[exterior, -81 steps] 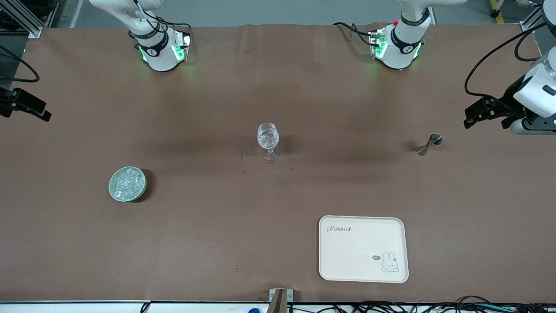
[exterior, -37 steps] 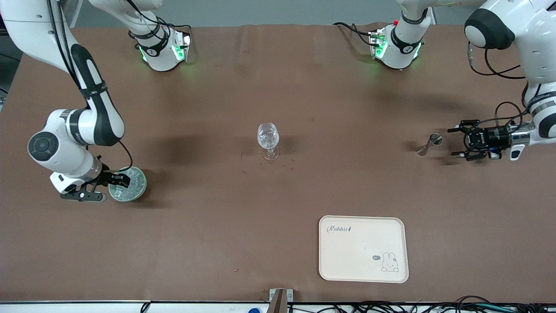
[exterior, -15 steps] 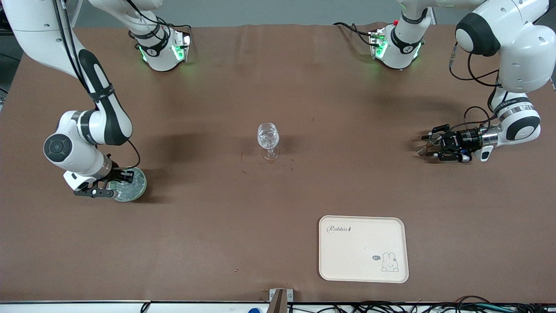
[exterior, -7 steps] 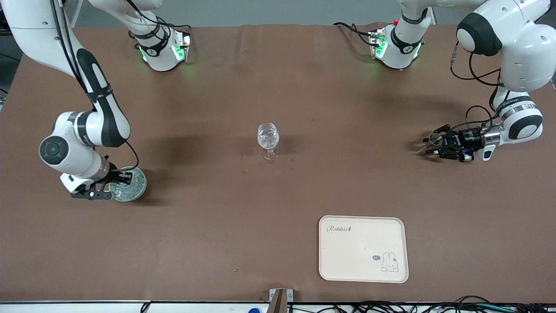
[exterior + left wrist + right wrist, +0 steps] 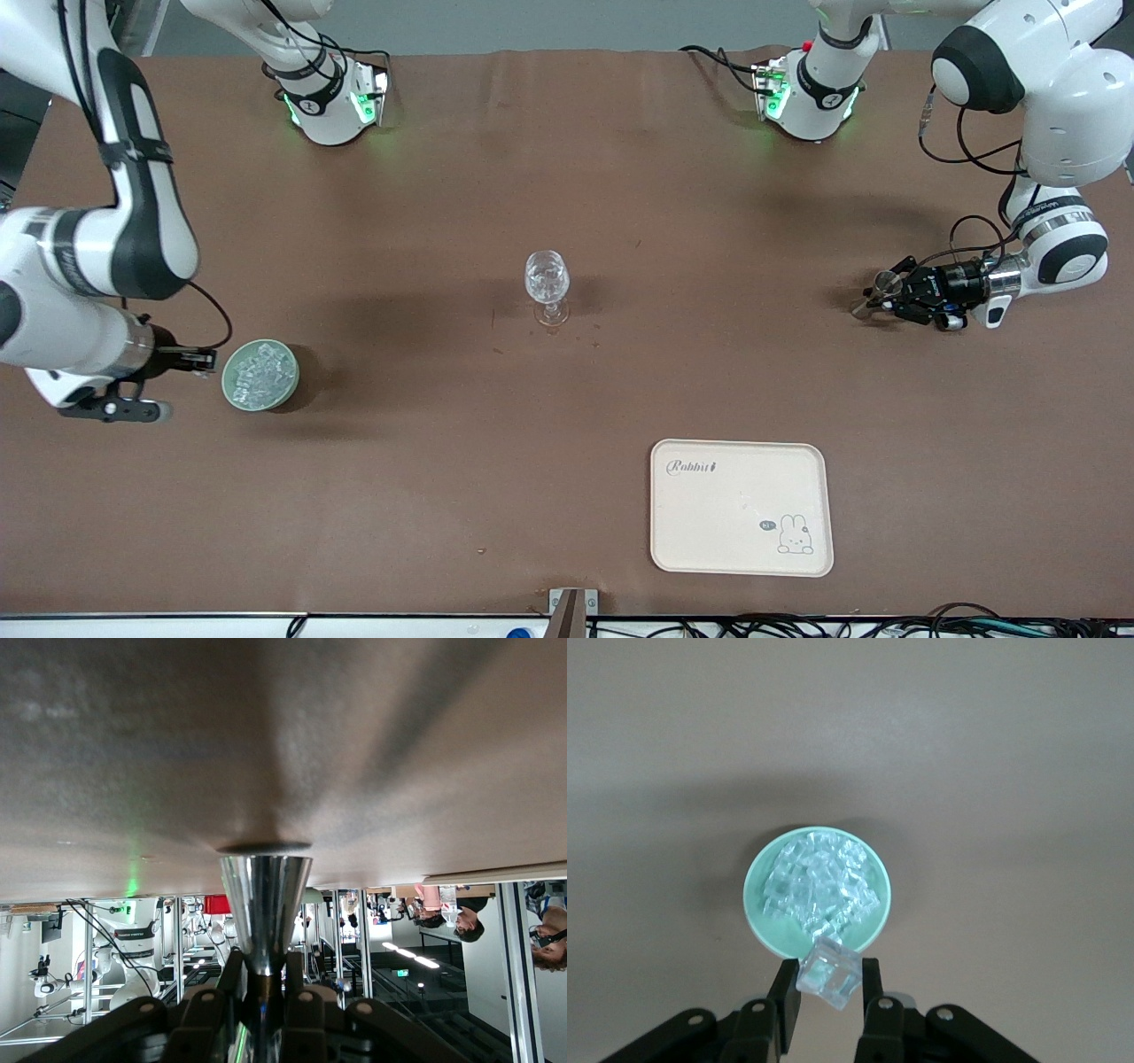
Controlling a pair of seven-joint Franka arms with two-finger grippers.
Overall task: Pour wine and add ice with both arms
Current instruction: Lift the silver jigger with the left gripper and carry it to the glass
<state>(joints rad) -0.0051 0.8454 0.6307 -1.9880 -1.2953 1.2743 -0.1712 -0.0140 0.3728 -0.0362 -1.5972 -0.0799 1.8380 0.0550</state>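
Front view. Table (image 5: 567,177) with wine glass (image 5: 546,285) upright near its middle, well apart from both grippers and so reachable from either end. Green bowl (image 5: 260,376) of ice (image 5: 262,372) toward the right arm's end, nearer the camera than the glass. Right gripper (image 5: 197,361) just beside the bowl's rim, raised off the table; contents not legible from here. Left gripper (image 5: 897,295) low at the left arm's end, lying sideways, clamped on a metal jigger (image 5: 875,294) standing on the table, presumably to serve as the pouring measure. Cream tray (image 5: 742,507) nearest the camera, bare.

Left wrist view. Jigger (image 5: 265,904) seen end-on to the table, its waist pinched between the closed fingers (image 5: 297,979); grip at the narrow middle, probably so that neither cup end slips through. Contents not visible.

Right wrist view. Right gripper (image 5: 829,985) closed on a single ice cube (image 5: 828,973), held clear above the bowl (image 5: 757,917) near its rim; remaining ice (image 5: 819,886) heaped inside. Cube held across two flat faces, a likely aid against slipping on the way to the glass.
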